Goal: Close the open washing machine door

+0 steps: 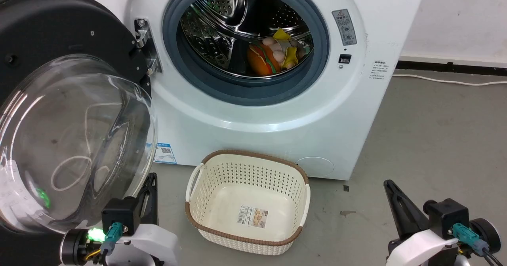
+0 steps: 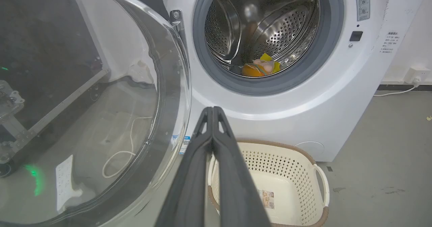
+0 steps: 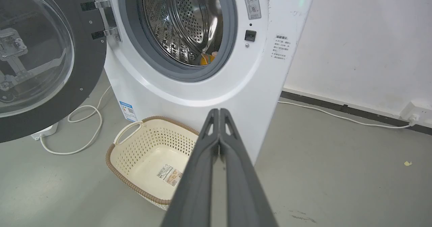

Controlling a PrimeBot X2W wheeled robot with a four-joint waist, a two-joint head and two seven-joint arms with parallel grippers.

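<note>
- The washing machine door (image 1: 75, 139) hangs wide open, glass bulge facing inward, just off the left side of the left tool (image 2: 212, 109). Can't tell if they actually touch.
- That tool's fingers are pressed together with nothing in them. The right tool (image 3: 219, 111) is the same, closed up and empty, well apart from the door.
- The washing machine (image 1: 253, 127) sits straight ahead of both tools, with toys (image 1: 273, 54) lying in the drum.
- A cream basket (image 1: 247, 202) sits on the floor between the tools, under the port.
- Looks like step one to me, since the door isn't swung yet. My guess is the left tool needs to get round the rim to the far face, then sweep the door toward the port until it latches.
</note>
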